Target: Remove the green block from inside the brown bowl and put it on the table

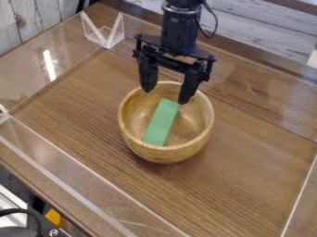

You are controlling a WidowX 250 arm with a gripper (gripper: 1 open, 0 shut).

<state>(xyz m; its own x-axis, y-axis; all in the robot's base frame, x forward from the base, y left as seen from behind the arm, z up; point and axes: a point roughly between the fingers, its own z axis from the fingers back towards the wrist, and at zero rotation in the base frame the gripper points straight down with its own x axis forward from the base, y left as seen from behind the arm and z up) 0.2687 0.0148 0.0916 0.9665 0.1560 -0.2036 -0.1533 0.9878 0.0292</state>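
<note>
Hanging over the far rim of the brown bowl [166, 121], the gripper [170, 89] has its two dark fingers [148, 76] spread wide apart, and nothing sits between them. One fingertip comes down near the bowl's far-left rim and the other near its far-right rim; whether either tip touches the wood cannot be told from this view. The green block [161, 122] is a flat, bright green bar of plain colour, lying inside the bowl and leaning along its inner slope, its long axis running from the near-left of the hollow up toward the far-right. Its upper end lies just below and between the spread fingertips, apart from them. The bowl is round, light brown, thick-rimmed, and stands on the table [74, 102], a dark wood-grain top with clear walls [50, 51] along its edges.
</note>
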